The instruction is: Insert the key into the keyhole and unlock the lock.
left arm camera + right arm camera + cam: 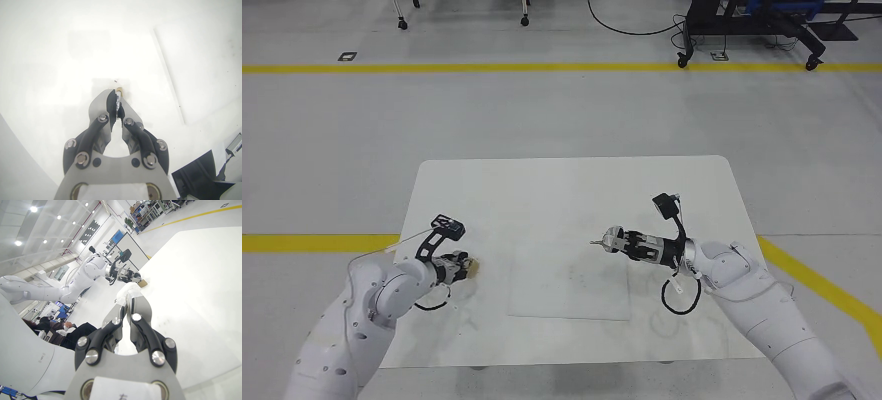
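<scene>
Spanning the top view, a white table (pixel 542 180) is seen with a thin white sheet (pixel 572 290) laid at its near middle; bare tabletop is left on all sides of the sheet. Left of the sheet, near the table's left edge, the left gripper (pixel 116 98) is clamped tight on the silver shackle of the brass padlock (pixel 119 89). The padlock body sits just past the fingertips; contact with the tabletop cannot be told. Over the sheet's far right part, the right gripper (pixel 610 240) is pinched closed on the key (pixel 596 241), tip pointed toward the padlock and well apart from it.
</scene>
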Available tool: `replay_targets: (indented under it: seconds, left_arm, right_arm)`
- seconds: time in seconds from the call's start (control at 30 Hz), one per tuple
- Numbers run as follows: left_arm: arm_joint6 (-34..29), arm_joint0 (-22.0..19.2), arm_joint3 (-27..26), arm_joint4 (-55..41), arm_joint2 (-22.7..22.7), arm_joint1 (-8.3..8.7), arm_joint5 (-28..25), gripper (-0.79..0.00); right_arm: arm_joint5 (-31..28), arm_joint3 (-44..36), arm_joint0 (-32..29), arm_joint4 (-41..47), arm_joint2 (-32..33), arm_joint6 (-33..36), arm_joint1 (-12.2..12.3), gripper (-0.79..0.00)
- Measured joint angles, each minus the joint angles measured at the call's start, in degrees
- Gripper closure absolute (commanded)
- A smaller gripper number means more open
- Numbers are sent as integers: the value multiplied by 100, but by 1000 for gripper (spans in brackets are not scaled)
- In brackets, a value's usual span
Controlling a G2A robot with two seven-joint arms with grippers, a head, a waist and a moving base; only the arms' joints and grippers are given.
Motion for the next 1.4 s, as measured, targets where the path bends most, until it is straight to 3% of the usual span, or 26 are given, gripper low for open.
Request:
replay_targets:
  seconds: [0.27,0.4,0.5,0.53,0.63,0.7,0.87,0.97,1.1,1.2,1.33,1.4]
  left_arm:
    - [886,263,-282,-277,-405,31,-29,0]
    - [1034,388,-134,-1520,-567,9,-723,0]
    - [345,393,229,-3509,-439,-27,-1709,0]
    - [-174,338,376,-4334,-306,-36,-1971,0]
    - [-1124,304,433,-5670,-242,-37,-2067,0]
    - [-1114,308,423,-5880,-252,-37,-2050,0]
    - [-401,406,318,-5004,-216,-54,-2027,0]
    - [-628,439,374,-5582,-149,-83,-1897,0]
    - [-1471,-212,1053,-7893,275,-235,-1195,0]
    - [-1615,-968,1790,-9253,906,-480,-720,0]
    - [-2037,-2064,2941,-11091,1843,-999,400,0]
    - [-2348,-2320,3155,-11536,2077,-1084,852,0]
  right_arm:
    - [0,0,0,0,0,0,0,0]
    - [0,0,0,0,0,0,0,0]
    - [0,0,0,0,0,0,0,0]
    - [0,0,0,0,0,0,0,0]
    - [0,0,0,0,0,0,0,0]
    - [0,0,0,0,0,0,0,0]
    - [0,0,0,0,0,0,0,0]
    - [14,-141,-35,133,21,-137,-25,0]
    - [0,-212,48,738,20,-562,-157,0]
    - [0,-207,73,1424,60,-1048,-318,0]
    - [0,-90,65,2052,194,-1134,-499,0]
    - [0,13,69,2221,279,-1198,-549,0]
